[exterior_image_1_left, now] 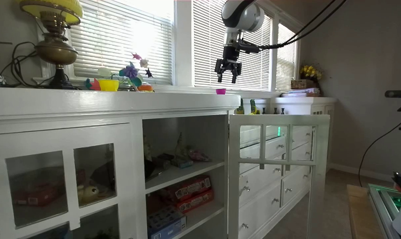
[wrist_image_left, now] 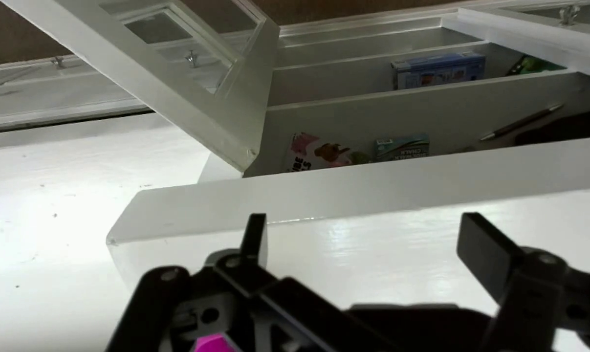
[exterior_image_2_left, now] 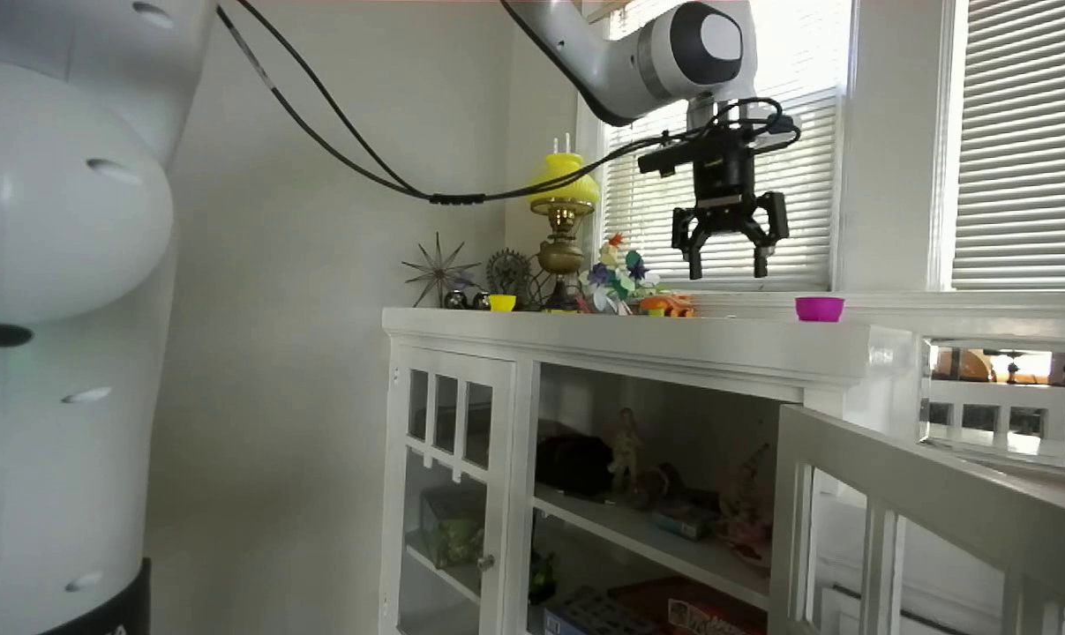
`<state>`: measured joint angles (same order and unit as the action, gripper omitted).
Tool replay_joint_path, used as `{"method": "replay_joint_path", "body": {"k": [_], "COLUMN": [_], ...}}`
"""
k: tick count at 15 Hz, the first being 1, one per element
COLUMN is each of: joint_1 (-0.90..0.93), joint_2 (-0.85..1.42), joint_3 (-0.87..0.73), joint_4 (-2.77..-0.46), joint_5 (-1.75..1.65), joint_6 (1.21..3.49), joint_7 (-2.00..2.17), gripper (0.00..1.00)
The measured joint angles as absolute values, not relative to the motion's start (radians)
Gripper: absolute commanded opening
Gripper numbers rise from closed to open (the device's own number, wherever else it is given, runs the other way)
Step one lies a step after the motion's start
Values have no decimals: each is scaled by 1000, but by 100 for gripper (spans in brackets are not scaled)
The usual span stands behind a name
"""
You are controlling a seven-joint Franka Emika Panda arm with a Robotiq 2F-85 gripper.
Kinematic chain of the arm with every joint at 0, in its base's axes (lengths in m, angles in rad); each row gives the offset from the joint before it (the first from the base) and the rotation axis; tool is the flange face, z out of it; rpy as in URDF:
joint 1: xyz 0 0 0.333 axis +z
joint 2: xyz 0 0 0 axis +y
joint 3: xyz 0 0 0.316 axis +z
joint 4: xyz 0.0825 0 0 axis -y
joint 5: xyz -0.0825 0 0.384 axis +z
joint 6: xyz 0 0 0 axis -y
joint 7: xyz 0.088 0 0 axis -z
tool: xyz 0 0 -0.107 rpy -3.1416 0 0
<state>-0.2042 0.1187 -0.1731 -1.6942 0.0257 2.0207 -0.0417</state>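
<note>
Magenta in colour, a small cup [exterior_image_2_left: 820,309] is seen on the white cabinet top [exterior_image_1_left: 173,101], near the end beside the open door [exterior_image_1_left: 280,119]. In an exterior view it is placed below the claw [exterior_image_2_left: 728,273] and offset from it toward that end, untouched. The fingers [wrist_image_left: 488,256] are spread wide, and nothing is held between them. No long axis can be made out on the cup's squat form. In the wrist view it is mostly hidden behind the claw's linkage and cut off by the lower edge. Objects on the shelves [exterior_image_1_left: 187,177] are partly lost in shadow.
</note>
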Motion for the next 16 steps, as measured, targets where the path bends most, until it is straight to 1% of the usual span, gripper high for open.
{"method": "replay_joint_path", "body": {"k": [13, 16], "joint_1": [-196, -197], "joint_2": [163, 192], "joint_3": [-148, -147], "joint_4": [-1679, -1659], "joint_5": [74, 79], "joint_6": [2084, 2129], "joint_7": [-48, -59], "gripper": [100, 100]}}
